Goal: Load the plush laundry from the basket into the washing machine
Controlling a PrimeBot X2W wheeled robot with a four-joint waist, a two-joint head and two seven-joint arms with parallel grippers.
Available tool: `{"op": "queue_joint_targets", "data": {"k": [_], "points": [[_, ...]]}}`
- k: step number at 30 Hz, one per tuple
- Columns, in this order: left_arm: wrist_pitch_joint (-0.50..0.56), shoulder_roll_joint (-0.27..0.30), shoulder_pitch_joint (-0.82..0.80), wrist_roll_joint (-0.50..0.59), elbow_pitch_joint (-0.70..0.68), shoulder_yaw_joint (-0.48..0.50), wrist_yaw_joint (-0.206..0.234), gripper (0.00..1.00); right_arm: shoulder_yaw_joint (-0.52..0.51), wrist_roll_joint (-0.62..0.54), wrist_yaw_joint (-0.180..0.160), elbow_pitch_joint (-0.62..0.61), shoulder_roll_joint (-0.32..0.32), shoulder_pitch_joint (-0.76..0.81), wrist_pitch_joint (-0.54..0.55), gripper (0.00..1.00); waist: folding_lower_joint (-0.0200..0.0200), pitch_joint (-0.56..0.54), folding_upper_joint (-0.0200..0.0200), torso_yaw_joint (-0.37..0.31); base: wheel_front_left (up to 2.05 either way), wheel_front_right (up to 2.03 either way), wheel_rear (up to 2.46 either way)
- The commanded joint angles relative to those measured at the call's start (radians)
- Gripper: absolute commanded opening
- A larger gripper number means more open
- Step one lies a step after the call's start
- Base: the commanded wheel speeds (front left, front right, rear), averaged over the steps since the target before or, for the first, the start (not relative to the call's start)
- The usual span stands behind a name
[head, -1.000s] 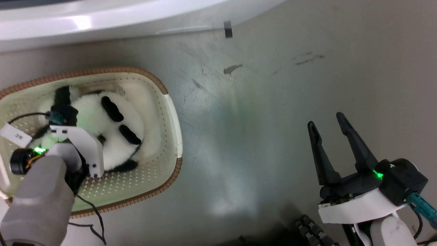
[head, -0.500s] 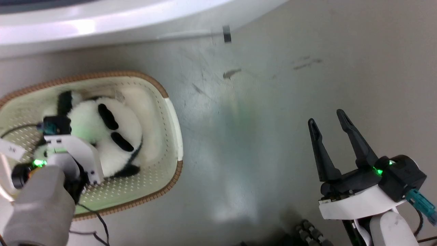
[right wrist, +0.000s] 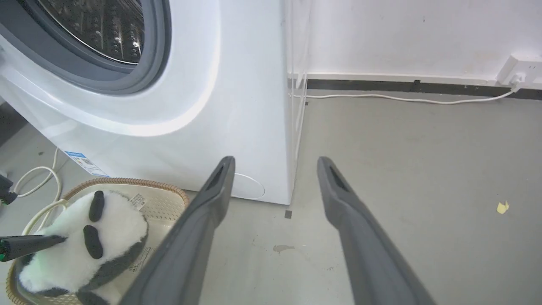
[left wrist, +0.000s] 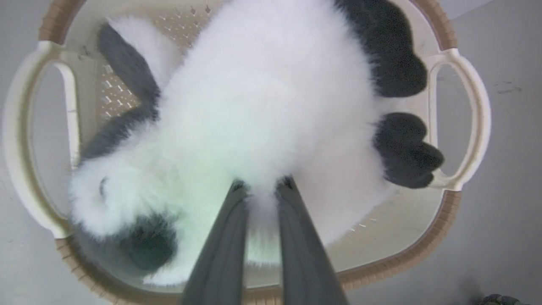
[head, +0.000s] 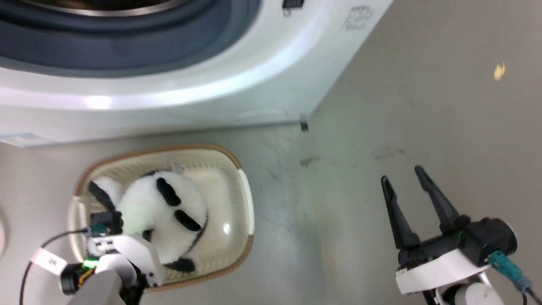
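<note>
Tilting upward since a moment ago, the head camera is now taking in the mouth of the washing machine (head: 211, 84), so the basket (head: 247, 212) is showing lower and smaller in that view; this is the camera's shift, not the basket's.

Nearest, the left gripper (left wrist: 262, 188) is reaching down into the basket and pinching a tuft of white fur on the plush laundry (left wrist: 262, 106). Its two dark fingers are standing almost together with fur squeezed between them. The plush laundry is sitting inside the basket, its white body bulging above the brown rim, with black limbs spreading toward both handles and two black oval patches facing up.

Off to the robot's right, well apart from the basket, the right gripper (head: 402, 176) is hovering over the bare grey floor (head: 381, 106). Its fingers are spread wide and are holding nothing.

Farther on, the washing machine is standing just behind the basket. Its grey door seal (head: 127, 46) is ringing the opening, and the shiny perforated drum (right wrist: 106, 25) is glinting inside. A small yellow scrap (right wrist: 502, 207) is lying on the floor to the right. Beyond it, a white cable (right wrist: 402, 99) is running along the foot of the wall to a socket (right wrist: 518, 70).
</note>
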Motion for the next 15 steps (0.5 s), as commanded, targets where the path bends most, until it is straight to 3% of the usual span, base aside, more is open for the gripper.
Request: {"op": "queue_joint_targets", "data": {"k": [1, 8, 15], "points": [[-0.015, 0.0, 0.016, -0.008, -0.013, -0.005, -0.004, 0.0, 0.002, -0.007, -0.001, 0.005, 0.003, 0.011, -0.005, 1.0, 0.0001, -0.095, 0.0, 0.057, 0.0, 0.0, 0.0], [-0.063, 0.002, 0.109, -0.012, -0.128, -0.035, -0.004, 0.0, -0.001, -0.018, -0.001, 0.032, 0.003, 0.059, -0.005, 1.0, 0.0001, -0.226, 0.0, 0.11, 0.0, 0.0, 0.0], [-0.065, 0.021, 0.223, 0.063, -0.387, 0.053, 0.021, 0.0, -0.011, -0.02, -0.001, 0.047, 0.003, 0.093, -0.005, 1.0, 0.0001, -0.314, 0.0, 0.134, 0.0, 0.0, 0.0]]}}
